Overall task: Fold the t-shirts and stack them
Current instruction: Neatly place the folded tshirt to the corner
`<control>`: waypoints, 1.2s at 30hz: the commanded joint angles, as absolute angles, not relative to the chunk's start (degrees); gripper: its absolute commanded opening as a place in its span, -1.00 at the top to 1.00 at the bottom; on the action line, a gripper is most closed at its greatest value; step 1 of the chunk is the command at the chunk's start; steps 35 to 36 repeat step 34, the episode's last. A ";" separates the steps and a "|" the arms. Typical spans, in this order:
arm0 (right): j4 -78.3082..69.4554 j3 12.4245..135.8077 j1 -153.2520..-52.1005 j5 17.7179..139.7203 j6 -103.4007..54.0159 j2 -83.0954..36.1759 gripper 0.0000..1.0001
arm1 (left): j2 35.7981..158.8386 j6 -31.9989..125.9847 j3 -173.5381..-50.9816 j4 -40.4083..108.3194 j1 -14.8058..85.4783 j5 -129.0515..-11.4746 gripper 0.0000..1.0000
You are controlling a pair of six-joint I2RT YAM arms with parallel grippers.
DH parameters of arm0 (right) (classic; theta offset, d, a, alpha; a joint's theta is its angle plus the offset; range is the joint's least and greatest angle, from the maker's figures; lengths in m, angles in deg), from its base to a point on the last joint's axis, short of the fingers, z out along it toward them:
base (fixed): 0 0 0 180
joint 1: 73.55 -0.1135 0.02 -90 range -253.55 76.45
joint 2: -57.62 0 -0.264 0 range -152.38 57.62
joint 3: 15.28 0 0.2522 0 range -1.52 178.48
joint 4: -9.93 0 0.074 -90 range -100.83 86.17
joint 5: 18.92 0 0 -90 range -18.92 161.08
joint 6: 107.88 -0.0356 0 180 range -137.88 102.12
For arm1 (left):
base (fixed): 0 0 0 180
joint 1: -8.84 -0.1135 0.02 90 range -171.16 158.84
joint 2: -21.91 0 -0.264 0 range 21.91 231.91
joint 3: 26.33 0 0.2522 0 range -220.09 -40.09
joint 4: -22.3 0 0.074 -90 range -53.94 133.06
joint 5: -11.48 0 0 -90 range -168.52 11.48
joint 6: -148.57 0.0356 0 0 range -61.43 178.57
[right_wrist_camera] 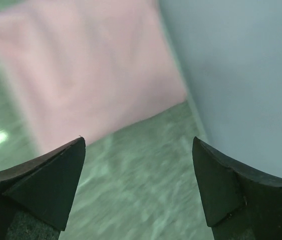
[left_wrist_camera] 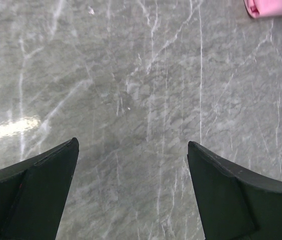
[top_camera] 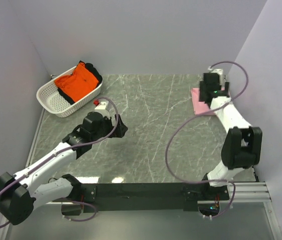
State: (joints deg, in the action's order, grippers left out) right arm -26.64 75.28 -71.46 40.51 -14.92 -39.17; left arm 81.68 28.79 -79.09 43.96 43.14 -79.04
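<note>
1. The orange t-shirt [top_camera: 78, 81] lies crumpled inside the white basket [top_camera: 48, 101].
2. The pink t-shirt [top_camera: 199, 101] lies folded flat on the table [top_camera: 151, 130], well apart from the basket, far to its right by the wall.
3. The left gripper [left_wrist_camera: 133, 145] hovers over bare table near the basket, to its right and closer to the arm bases. Its jaws are spread wide and hold nothing.
4. The right gripper [right_wrist_camera: 138, 140] is far from the basket, above the pink t-shirt's edge. Its jaws are also spread wide and empty.

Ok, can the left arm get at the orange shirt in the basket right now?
Probably yes. The left tool is open and empty, and the orange shirt lies uncovered in the basket on that arm's side, with nothing between them.
</note>
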 commanded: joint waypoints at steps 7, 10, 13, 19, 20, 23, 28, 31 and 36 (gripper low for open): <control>-25.36 58.70 -93.57 46.63 -31.92 -22.91 -0.86 | 73.16 26.32 -81.31 48.18 42.94 -85.29 -0.95; -24.05 52.38 -96.40 53.74 -35.44 -15.37 -0.86 | 71.49 26.05 -80.96 48.45 42.94 -86.43 -0.96; -20.63 44.91 -96.93 63.67 -37.91 -6.06 -0.86 | 70.69 25.79 -80.96 49.24 42.94 -87.75 -0.97; -21.40 39.35 -96.93 66.16 -38.27 6.01 -0.87 | 68.67 26.23 -80.17 48.89 43.03 -89.24 -0.98; -21.67 39.00 -96.84 66.07 -38.01 7.16 -0.87 | 68.41 26.23 -80.08 48.98 43.03 -89.25 -0.98; -21.41 37.42 -96.93 65.81 -37.30 10.94 -0.88 | 67.97 26.40 -79.91 48.89 43.11 -89.68 -0.98; -21.50 35.84 -97.02 66.07 -36.69 14.90 -0.89 | 67.26 26.76 -79.64 48.80 43.46 -90.30 -0.98; -21.76 35.92 -97.02 65.72 -36.51 15.17 -0.90 | 66.56 26.93 -79.29 48.63 43.55 -90.21 -0.98; -22.20 36.10 -97.01 65.72 -36.25 14.99 -0.90 | 66.04 26.50 -79.20 48.80 43.82 -91.09 -0.99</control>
